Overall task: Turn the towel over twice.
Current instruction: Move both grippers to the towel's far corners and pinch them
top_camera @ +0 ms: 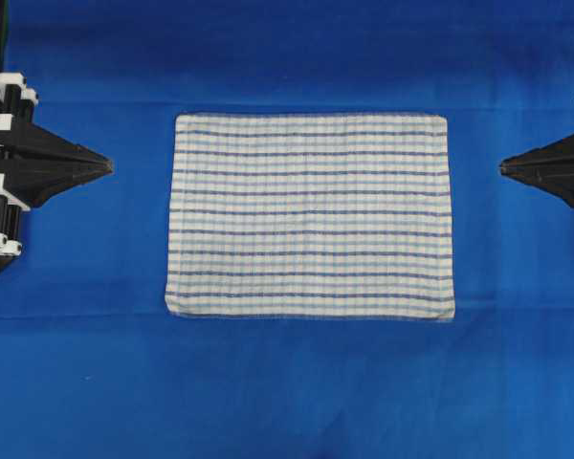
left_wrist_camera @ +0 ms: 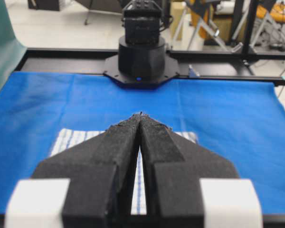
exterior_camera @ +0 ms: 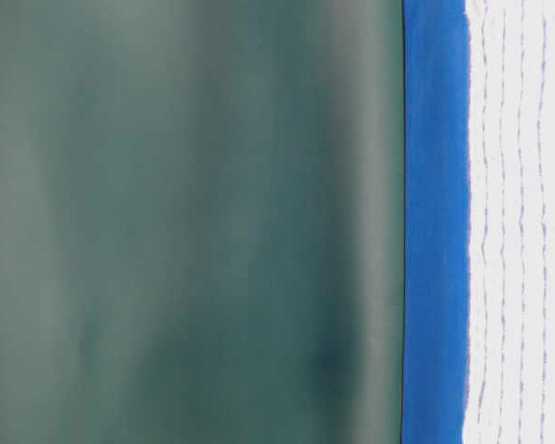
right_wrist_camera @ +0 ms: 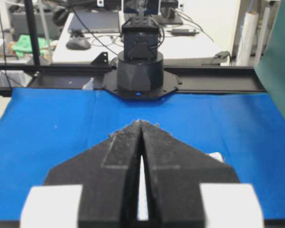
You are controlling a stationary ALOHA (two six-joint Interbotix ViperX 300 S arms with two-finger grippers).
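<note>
Towel (top_camera: pixel 310 216) lies flat and spread out in the middle of the blue table covering (top_camera: pixel 287 392), between the 2 grippers and well apart from both; left gripper (top_camera: pixel 108 167) and right gripper (top_camera: pixel 503 167) point at its short edges, each clenched on nothing; white weave, dark and light blue stripes running lengthwise, faint checked grid, edges straight.

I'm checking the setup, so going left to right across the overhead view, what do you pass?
Left gripper, shut → bare blue table covering → striped towel, lying flat → right gripper, shut.
</note>
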